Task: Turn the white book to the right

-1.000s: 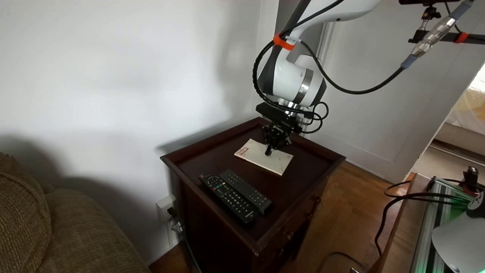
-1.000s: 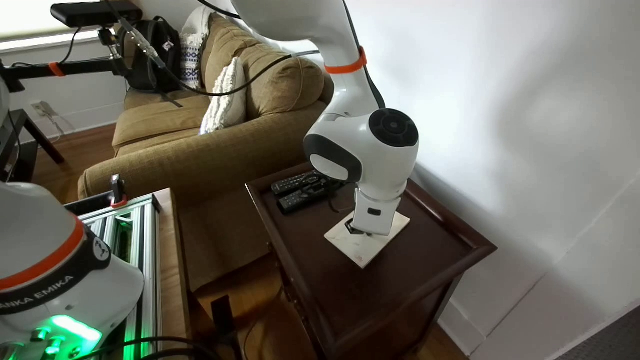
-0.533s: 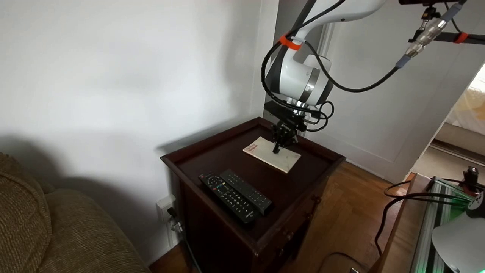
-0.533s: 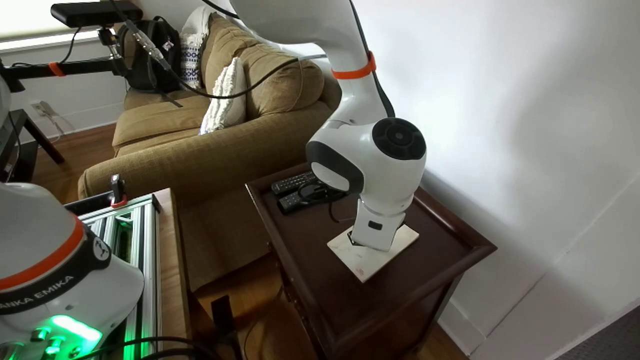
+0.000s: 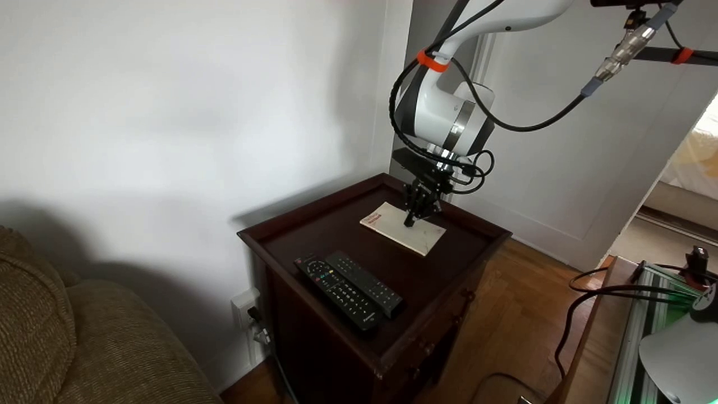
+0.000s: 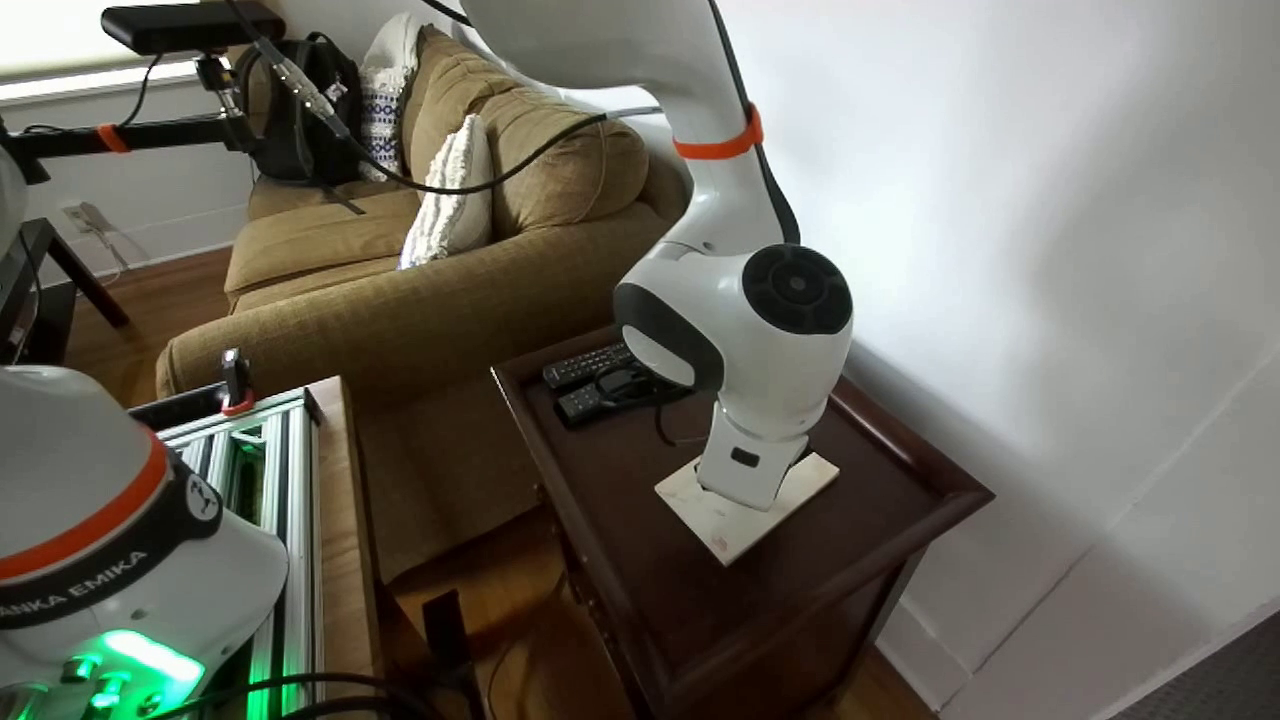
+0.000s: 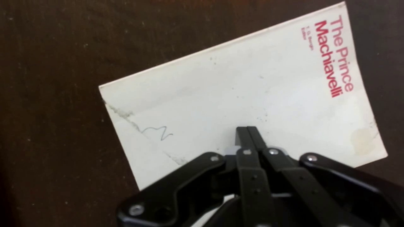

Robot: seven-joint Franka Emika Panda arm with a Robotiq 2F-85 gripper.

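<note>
Wrist view shows the gripper (image 7: 247,127), just the one, jaws pressed together with nothing between them, over pretty much the middle of the white book (image 7: 240,94). So the book is right underneath, and imo the turn hangs on that: press and twist from above, no grasp needed. Looks like contact, but I can't swear to it. Only one book, lying flat around the middle of the tabletop (image 5: 320,233), its long axis running roughly from the edge along the wall (image 5: 185,112) to the opposite edge, a bit skewed, with its red title (image 7: 328,58) toward the wall. Further out, by the edge nearest the sofa (image 5: 112,342), you've got a black Panasonic remote (image 5: 337,292) and a plainer black remote (image 5: 364,282) side by side, so two of those.
</note>
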